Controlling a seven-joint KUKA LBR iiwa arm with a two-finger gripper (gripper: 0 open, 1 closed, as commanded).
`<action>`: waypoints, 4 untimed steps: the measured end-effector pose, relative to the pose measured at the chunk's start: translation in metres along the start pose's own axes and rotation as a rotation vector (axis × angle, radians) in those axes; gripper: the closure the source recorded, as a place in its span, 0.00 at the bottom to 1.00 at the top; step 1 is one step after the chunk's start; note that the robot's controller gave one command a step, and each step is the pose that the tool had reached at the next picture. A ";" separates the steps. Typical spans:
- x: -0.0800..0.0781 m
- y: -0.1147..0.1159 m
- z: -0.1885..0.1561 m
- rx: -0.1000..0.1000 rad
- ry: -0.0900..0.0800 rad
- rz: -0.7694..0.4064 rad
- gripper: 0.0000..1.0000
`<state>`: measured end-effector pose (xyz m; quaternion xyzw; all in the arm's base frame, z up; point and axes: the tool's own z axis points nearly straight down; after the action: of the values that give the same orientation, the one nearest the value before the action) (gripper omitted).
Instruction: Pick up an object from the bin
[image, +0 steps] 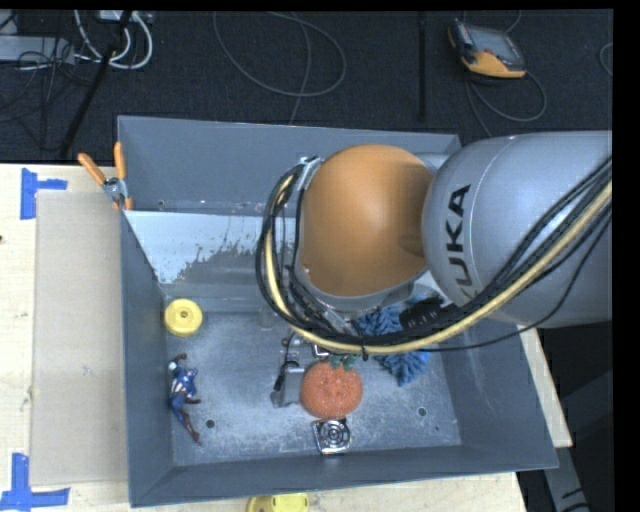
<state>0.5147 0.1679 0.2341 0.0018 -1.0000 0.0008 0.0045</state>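
Gripper (288, 382) low in the bin (200, 160), close against the left side of a red-orange round fruit (332, 392).

I see the fruit near the front wall, mid-bin. It is round with no clear long axis, and its green stalk end faces the far wall. I cannot tell how the jaws stand. A blue fuzzy thing (392, 345) lies just behind it, a small silver square piece (331, 435) just in front. A blue figurine (183, 392) and a yellow disc (183, 317) lie well left.
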 end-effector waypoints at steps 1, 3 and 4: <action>-0.001 -0.001 -0.005 -0.001 -0.008 0.005 0.00; 0.000 -0.061 0.049 0.000 -0.005 -0.050 0.00; -0.007 -0.070 0.061 -0.002 -0.008 -0.024 0.00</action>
<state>0.5214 0.0975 0.1733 0.0136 -0.9999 -0.0001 0.0004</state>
